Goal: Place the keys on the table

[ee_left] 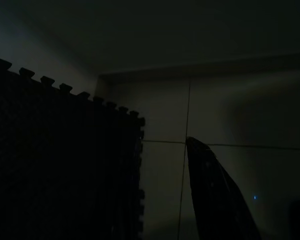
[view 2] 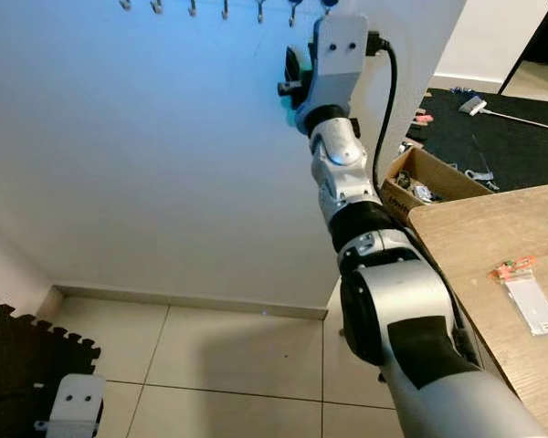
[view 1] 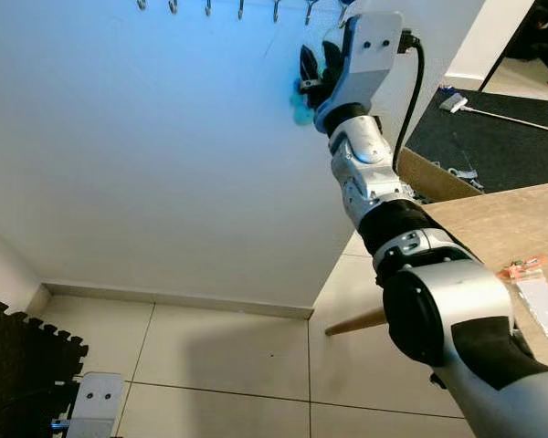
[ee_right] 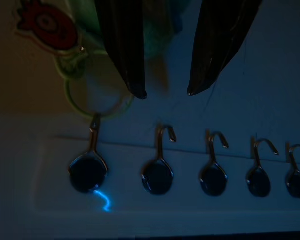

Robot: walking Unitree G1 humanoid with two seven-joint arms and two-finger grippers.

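Observation:
The keys hang on the end hook (ee_right: 93, 137) of a wall hook rail (view 1: 210, 7): a pale green ring (ee_right: 70, 97) with a red charm (ee_right: 50, 25) and a teal fob (view 1: 301, 108). My right arm reaches up to the rail, and my right gripper (ee_right: 165, 92) is open at the ring. One fingertip lies just beside the ring, and the teal fob shows between the fingers, further back. The wooden table (view 1: 493, 228) stands at the lower right. My left arm hangs idle near the floor; one dark finger (ee_left: 215, 200) shows in its wrist view.
An open cardboard box (view 2: 429, 182) of small parts sits on the floor behind the table. A clear packet with an orange header (view 1: 534, 292) lies on the table. A black foam mat (view 1: 18, 365) covers the tiled floor at the lower left. More bare hooks (ee_right: 212, 170) line the rail.

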